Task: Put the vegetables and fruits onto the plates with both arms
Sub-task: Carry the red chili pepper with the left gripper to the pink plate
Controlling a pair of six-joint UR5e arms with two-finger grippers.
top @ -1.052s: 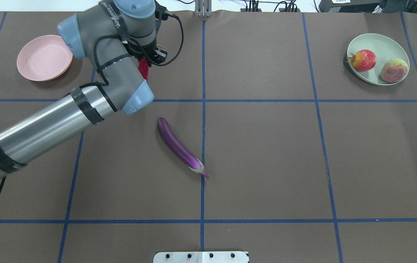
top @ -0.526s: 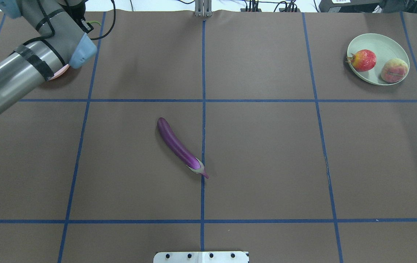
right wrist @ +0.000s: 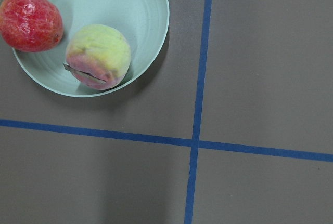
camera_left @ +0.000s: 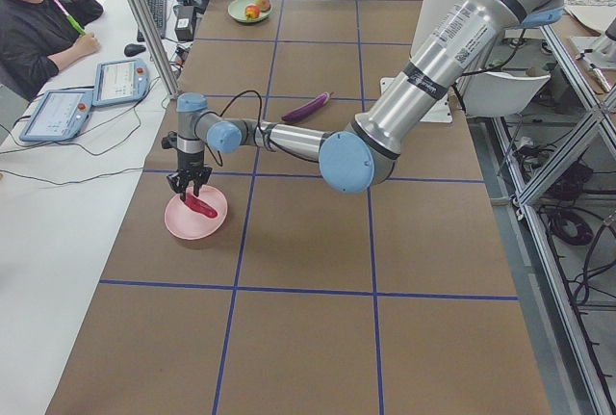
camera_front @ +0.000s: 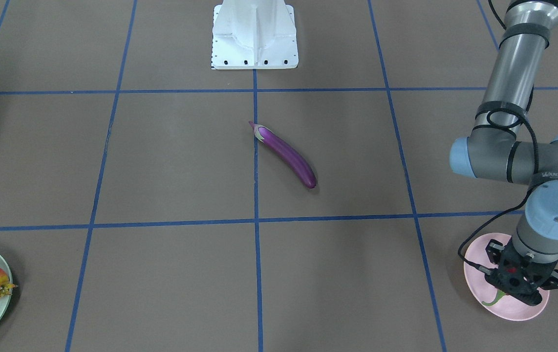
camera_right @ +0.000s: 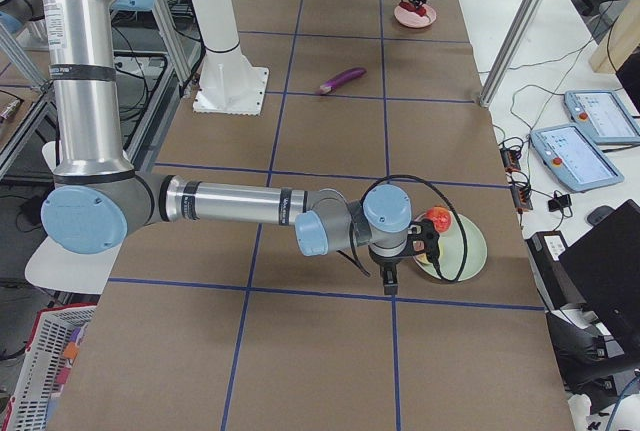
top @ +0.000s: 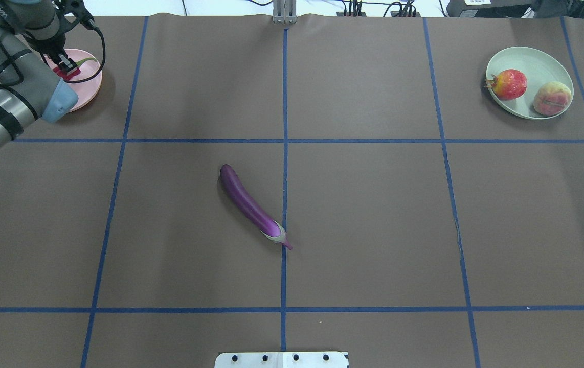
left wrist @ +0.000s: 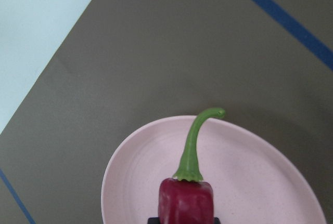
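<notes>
My left gripper (top: 65, 69) is opening to release the red chili (left wrist: 186, 203) low over the pale pink plate (top: 90, 84) at the far left. The green stem (left wrist: 195, 141) points over the plate. The same gripper (camera_front: 518, 288) and plate (camera_front: 533, 308) show in the front view. The purple eggplant (top: 248, 204) lies alone mid-table. The mint green plate (top: 532, 61) at the far right holds the pomegranate-like fruit (top: 509, 84) and the peach (top: 553, 98). My right gripper (camera_right: 388, 279) hangs beside that plate, seen only from the side; I cannot tell if it is open.
The white pedestal (camera_front: 254, 34) stands at the robot's edge of the table. An operator (camera_left: 38, 11) sits by tablets (camera_left: 115, 83) beyond the far table edge. A metal post (camera_left: 144, 20) rises near the pink plate's side.
My left arm swung left from near mid-table to the pink plate, carrying the chili, and came down over it. The eggplant and the fruits on the green plate have not moved.
</notes>
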